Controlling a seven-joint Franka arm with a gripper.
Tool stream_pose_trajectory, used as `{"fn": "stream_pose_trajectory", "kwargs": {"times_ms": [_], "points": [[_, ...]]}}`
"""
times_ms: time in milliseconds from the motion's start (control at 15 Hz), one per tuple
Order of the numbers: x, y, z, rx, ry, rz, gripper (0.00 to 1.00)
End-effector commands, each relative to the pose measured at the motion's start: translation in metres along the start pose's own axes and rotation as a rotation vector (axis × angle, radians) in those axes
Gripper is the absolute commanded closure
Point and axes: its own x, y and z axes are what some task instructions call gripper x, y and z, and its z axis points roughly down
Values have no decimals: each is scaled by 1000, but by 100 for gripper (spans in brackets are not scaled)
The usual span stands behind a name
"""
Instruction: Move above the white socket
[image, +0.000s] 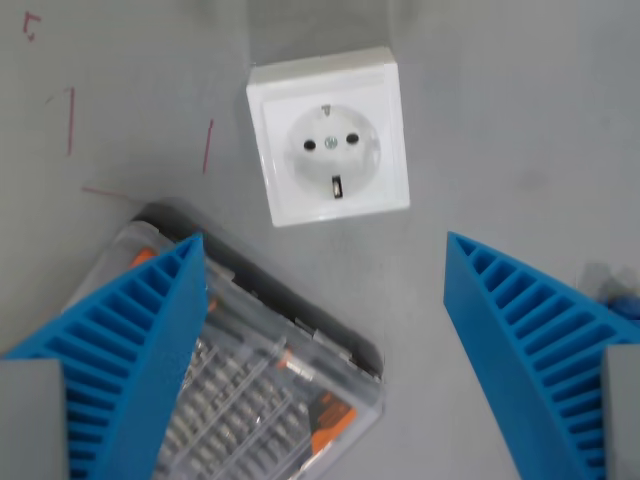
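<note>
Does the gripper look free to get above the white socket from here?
Probably yes: the white socket lies uncovered just ahead of the open gripper; the clear bit case sits off to the wrist view's left, below it.

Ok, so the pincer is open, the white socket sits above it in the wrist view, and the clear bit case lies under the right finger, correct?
Not quite. In the wrist view the clear bit case lies under the finger on the view's left, not the right. The rest holds: the pincer is open and the white socket sits above it.

My only view was the wrist camera, looking straight down at the grey table (520, 130) from close above
</note>
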Motion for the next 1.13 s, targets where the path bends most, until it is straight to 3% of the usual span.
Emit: {"fn": "stream_pose_trajectory", "kwargs": {"times_ms": [67, 600, 1133], "points": [[3, -1, 8, -44, 58, -116, 0], [13, 0, 28, -40, 35, -134, 0], [19, 2, 37, -34, 23, -121, 0]]}}
